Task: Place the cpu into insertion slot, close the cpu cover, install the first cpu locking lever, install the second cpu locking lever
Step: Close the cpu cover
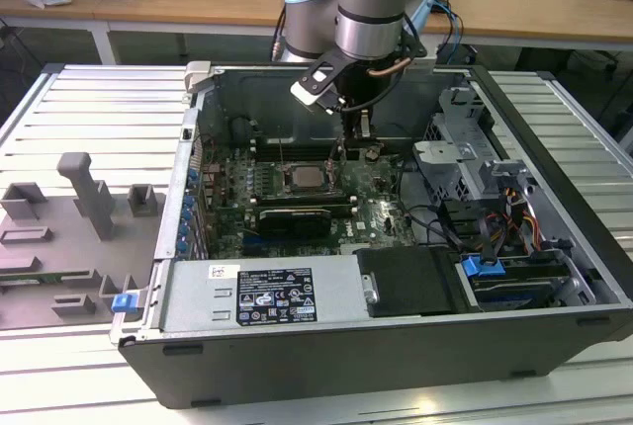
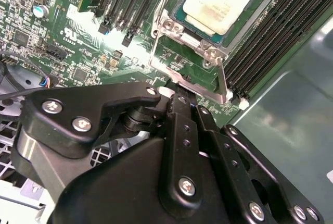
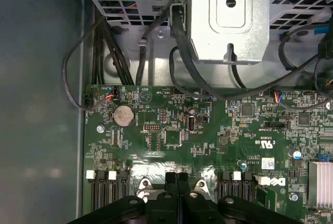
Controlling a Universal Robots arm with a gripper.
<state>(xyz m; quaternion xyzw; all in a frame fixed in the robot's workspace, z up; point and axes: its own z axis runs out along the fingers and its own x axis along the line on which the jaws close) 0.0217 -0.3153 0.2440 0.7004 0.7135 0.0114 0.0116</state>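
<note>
The cpu (image 2: 218,2), pale silver and square, lies in the insertion slot (image 2: 167,25) on the green board; the exterior view shows the cpu (image 1: 302,177) at mid-board. The cpu cover (image 2: 221,81), a thin silver frame, stands swung open away from the slot, and green board shows through its cut-out. My gripper (image 2: 179,95) is shut, with its black fingertips pressed together at the cover's free edge. In the first wrist view the shut gripper (image 3: 177,176) sits in front of the shiny cover (image 3: 145,171). I cannot tell whether the edge is pinched. In the exterior view the gripper (image 1: 345,153) hangs inside the case just beyond the cpu.
Long black memory slots (image 2: 270,26) flank the socket. A memory module stands in front of it. A metal drive cage (image 3: 229,15) and black cables (image 3: 125,52) crowd the far end of the board. A grey fixture tray (image 1: 69,237) sits at the exterior view's left.
</note>
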